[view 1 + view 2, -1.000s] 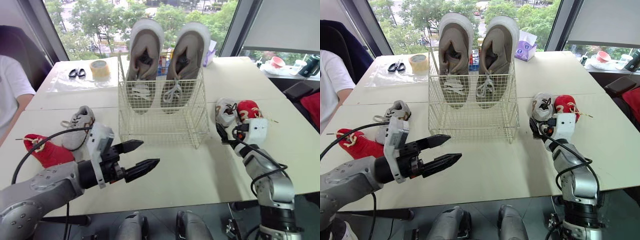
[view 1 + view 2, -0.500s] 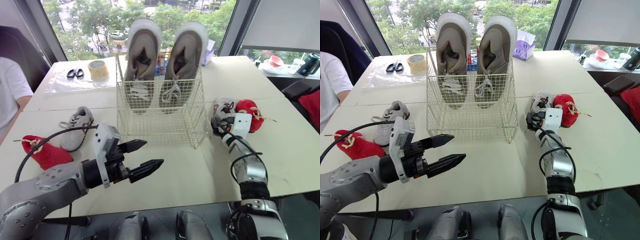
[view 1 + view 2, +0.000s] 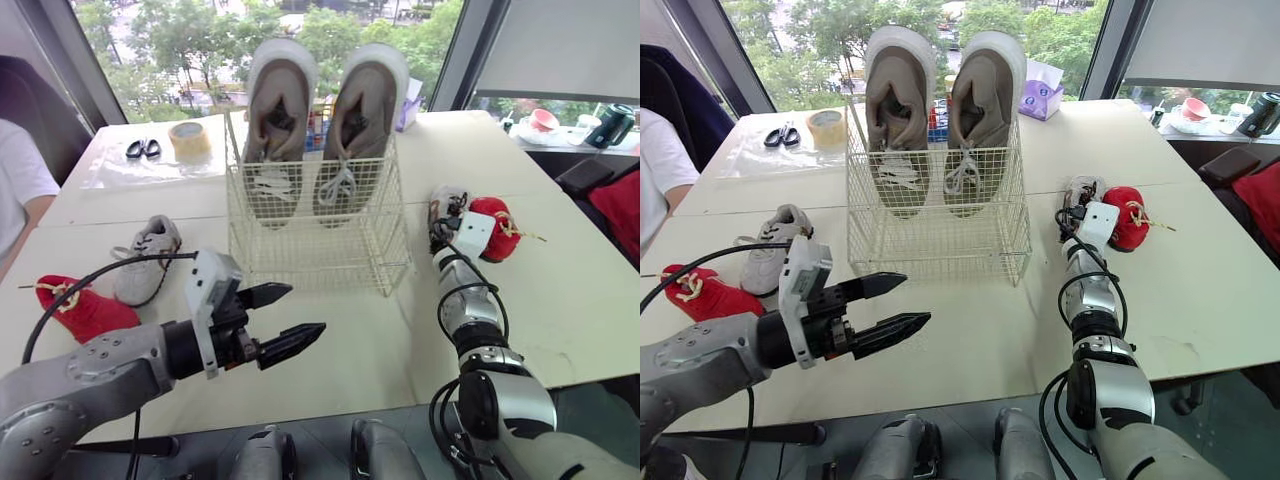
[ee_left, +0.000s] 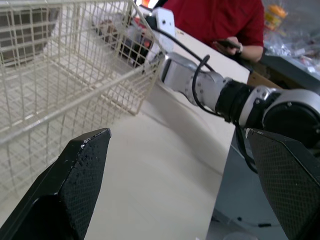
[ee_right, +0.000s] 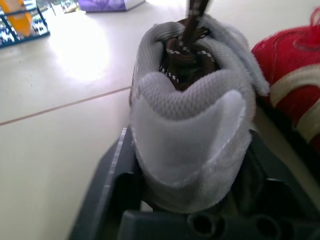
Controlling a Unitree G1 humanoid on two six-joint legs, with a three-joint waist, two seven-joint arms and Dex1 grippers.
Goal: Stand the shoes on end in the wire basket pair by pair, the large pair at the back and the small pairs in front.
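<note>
The right tool (image 5: 189, 150) has its jaws narrow, gripping the heel of a small grey shoe (image 3: 447, 203) that lies on the bench (image 3: 380, 330) to the right of the wire basket (image 3: 310, 268). A small red shoe (image 3: 496, 215) lies just beside that grey one, on its outer side. The left tool (image 3: 305, 308) is wide open and holds nothing, hanging over bare bench in front of the basket with its tips pointing toward the robot's right. The large beige pair (image 3: 278, 110) stands on end at the back of the basket, soles to the rear and heels rising above the rim; the front of the basket has no shoes in it. Left of the basket lie another small grey shoe (image 3: 145, 258) and a second red shoe (image 3: 85, 308), near each other
</note>
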